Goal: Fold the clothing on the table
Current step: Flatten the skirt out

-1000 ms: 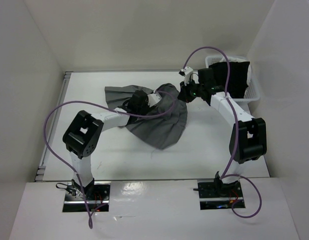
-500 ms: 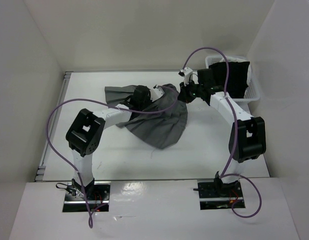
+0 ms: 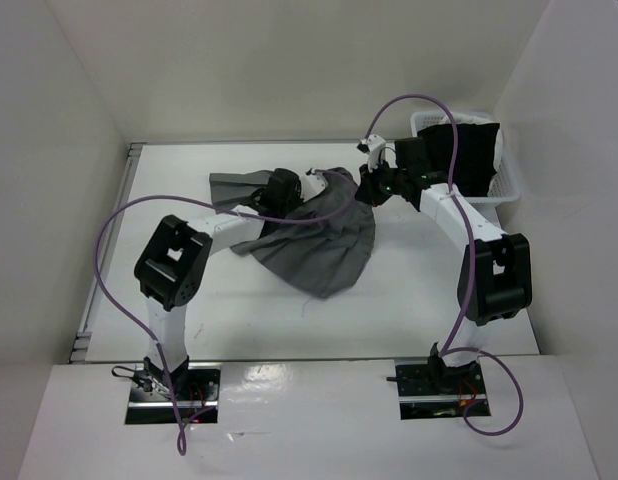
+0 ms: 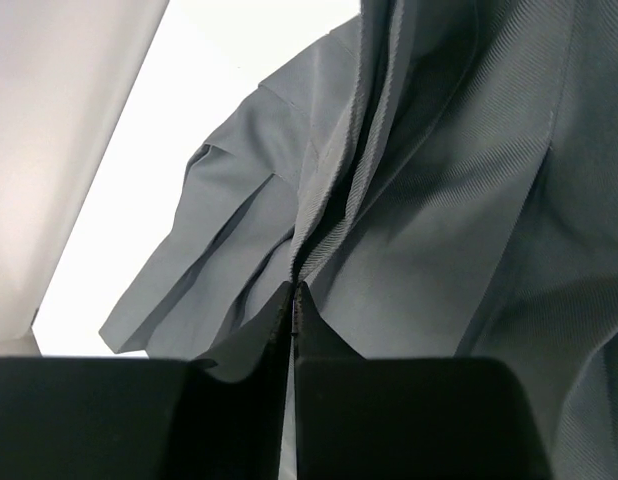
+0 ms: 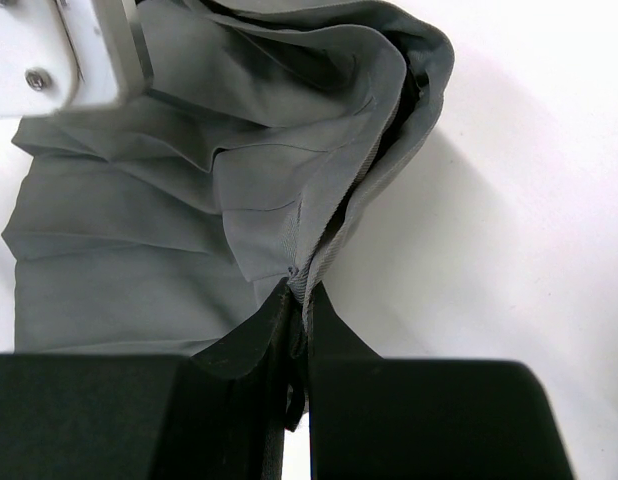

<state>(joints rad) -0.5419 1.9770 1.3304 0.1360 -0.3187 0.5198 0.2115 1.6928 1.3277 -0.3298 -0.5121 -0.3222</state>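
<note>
Mid-grey pleated soft-fabric skirt (image 3: 319, 235): lies crumpled on the large white smooth rectangular tabletop (image 3: 239, 320), roughly mid-table and nearer the far edge than the near one. One flat corner reaches toward the far-left. The broad hem sags to a point toward the near edge, about centre. Top part is bunched into ridges between the two grippers.

L gripper (image 4: 293, 300): black fingers together, a thin raised ridge of the skirt pinched between the tips (L wrist view). Pleats run up and away from the tips; bare white tabletop shows at upper left.

R gripper (image 5: 299, 300): fingers clamped on a folded edge of the skirt, cloth fanning out to the left of the tips, tabletop to the right. A white part of the L arm (image 5: 69, 50) sits in the top-left corner of the R wrist view.

Outward: small white slatted plastic basket (image 3: 509, 185) at the far-right corner of the tabletop, black garment (image 3: 474, 150) draped in and over it. Purple cables (image 3: 119, 250) loop from each arm.

Vs 1 s ago: L gripper has shifted toward the far edge, L elbow w/ it, and its fingers have only just come together on the cloth. Cloth around it is drawn up a bit more. R arm and its grip unchanged; basket and black garment unchanged.
</note>
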